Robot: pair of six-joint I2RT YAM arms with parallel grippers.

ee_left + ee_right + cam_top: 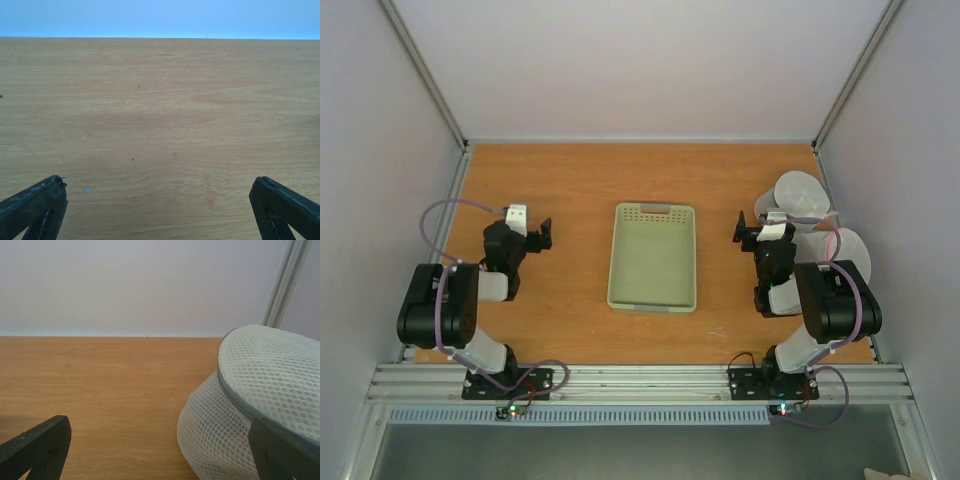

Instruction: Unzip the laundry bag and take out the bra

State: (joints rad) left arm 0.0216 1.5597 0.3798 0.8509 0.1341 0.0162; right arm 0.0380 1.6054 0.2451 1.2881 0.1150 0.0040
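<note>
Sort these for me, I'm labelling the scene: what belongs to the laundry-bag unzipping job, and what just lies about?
Job: round white mesh laundry bag with grey zip band.
Lying about: pale green plastic tray; second round pale bag.

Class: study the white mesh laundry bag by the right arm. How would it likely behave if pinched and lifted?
The laundry bag is thin open mesh, so it is probably light and would sag where pinched. Its grey zip band looks firmer and may hold the rim round. The lower wall bulges, so a push would likely dent it first.
</note>
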